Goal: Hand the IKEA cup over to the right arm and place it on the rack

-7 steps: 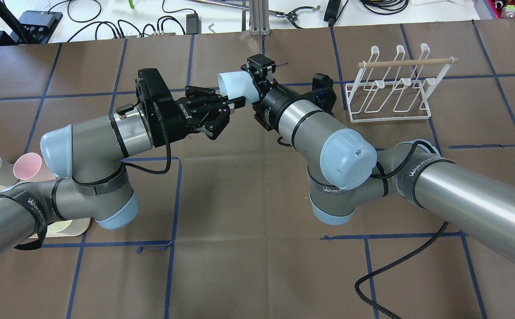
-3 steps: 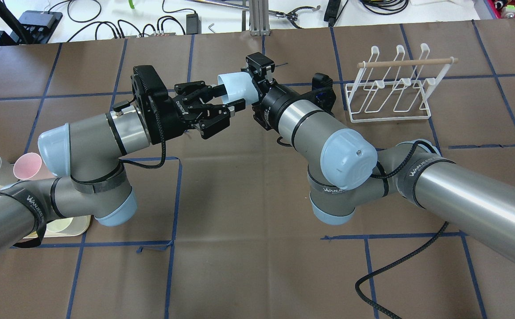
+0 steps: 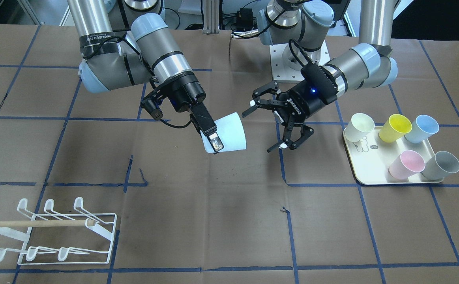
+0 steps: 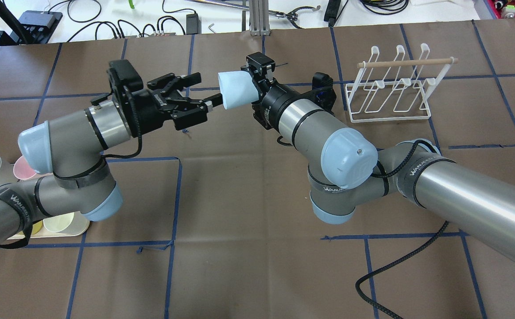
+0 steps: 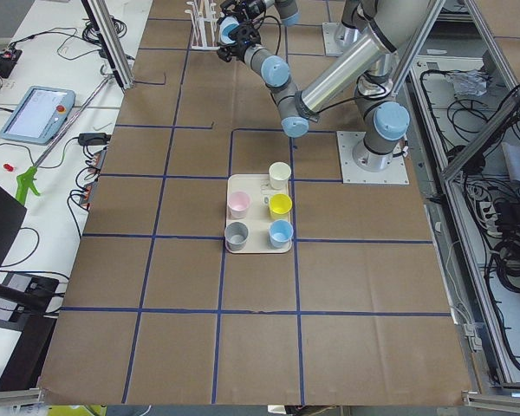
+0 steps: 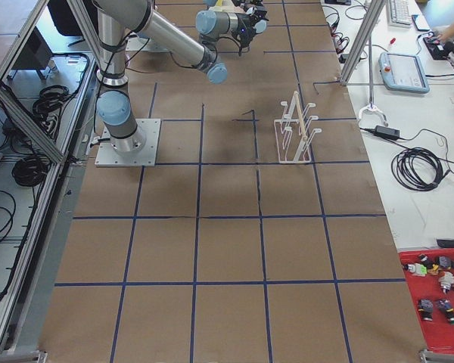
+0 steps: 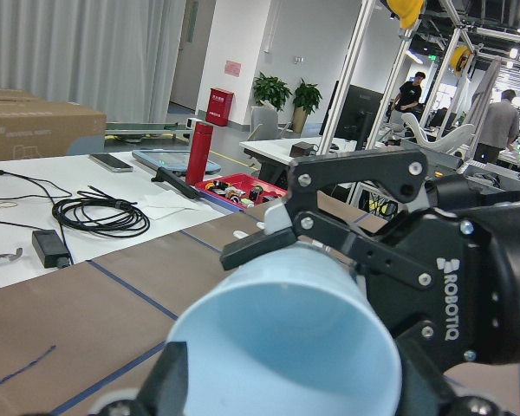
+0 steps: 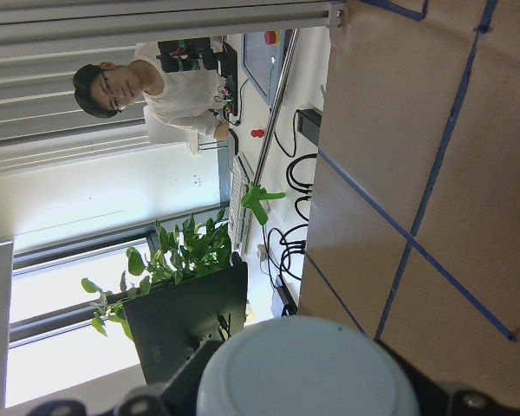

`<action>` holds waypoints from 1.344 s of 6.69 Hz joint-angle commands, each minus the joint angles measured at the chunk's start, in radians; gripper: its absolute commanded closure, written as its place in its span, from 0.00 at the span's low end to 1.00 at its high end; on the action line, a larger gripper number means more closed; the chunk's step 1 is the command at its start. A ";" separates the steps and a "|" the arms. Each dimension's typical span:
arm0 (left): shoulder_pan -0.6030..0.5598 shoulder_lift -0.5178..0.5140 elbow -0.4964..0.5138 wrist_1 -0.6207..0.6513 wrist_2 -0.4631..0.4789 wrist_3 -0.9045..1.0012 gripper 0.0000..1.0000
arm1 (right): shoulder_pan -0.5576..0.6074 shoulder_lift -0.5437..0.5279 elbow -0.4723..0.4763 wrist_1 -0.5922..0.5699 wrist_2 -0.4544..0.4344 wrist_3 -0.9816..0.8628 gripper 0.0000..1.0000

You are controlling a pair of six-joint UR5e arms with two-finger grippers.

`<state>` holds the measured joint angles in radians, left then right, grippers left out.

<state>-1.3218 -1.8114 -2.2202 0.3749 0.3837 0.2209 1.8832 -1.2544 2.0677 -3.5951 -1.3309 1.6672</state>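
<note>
Over the table's middle, the handover looks done: the right gripper (image 3: 218,139) pinches the pale blue cup (image 3: 231,132) in mid-air, and the left gripper (image 3: 263,128) sits near it, jaws spread, holding nothing. What's left, I'd say, is hanging it on the rack (image 3: 55,232), well apart.

The left tool (image 3: 263,128) reads ROBOTIQ, the arm strap (image 4: 422,167) WANJEED.

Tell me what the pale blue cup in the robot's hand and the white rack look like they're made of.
Pale blue cup: probably plastic, matte; thin even wall, uniform colour, soft sheen without glare.
Rack: likely metal wire with a smooth white coating; thin bent rods looped at the tips.
Its dowel: light wood, seemingly unfinished; pale tan and dull.
</note>
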 commanded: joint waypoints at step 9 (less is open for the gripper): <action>-0.132 0.023 0.619 -0.978 0.900 -0.112 0.01 | -0.303 0.071 -0.176 0.004 -0.115 -0.569 0.81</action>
<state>-1.3641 -1.7936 -1.7673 -0.2983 1.0824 0.1111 1.6022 -1.2123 1.9300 -3.5901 -1.3786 1.2645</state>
